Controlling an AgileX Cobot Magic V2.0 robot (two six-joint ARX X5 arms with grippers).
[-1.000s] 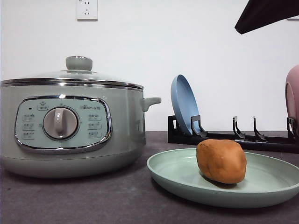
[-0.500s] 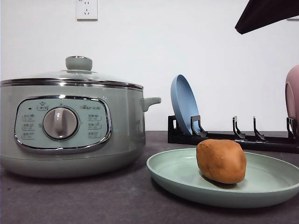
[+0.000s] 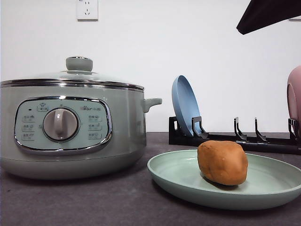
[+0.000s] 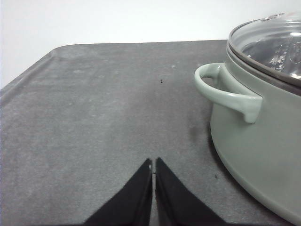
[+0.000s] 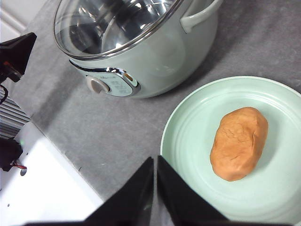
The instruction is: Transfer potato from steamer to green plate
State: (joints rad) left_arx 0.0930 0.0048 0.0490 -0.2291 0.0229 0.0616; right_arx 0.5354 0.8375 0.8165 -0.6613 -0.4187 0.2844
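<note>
- The potato [image 3: 222, 162] lies on the green plate [image 3: 174, 174], right of the lidded steamer [image 3: 70, 127].
- The left gripper [image 4: 154, 165] and right gripper [image 5: 155, 162] have fingers pressed together, holding nothing.
- You can judge it firm, smooth; grasp across its narrow middle.

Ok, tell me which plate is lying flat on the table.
The green plate, holding the potato. The blue plate stands on edge in the black rack behind it.

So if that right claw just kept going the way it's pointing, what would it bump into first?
Probably the gray tabletop. The right gripper, shut and empty, aims down at the bare strip between the steamer and the green plate, whose rim lies just beside that line. Depth is hard to judge.
</note>
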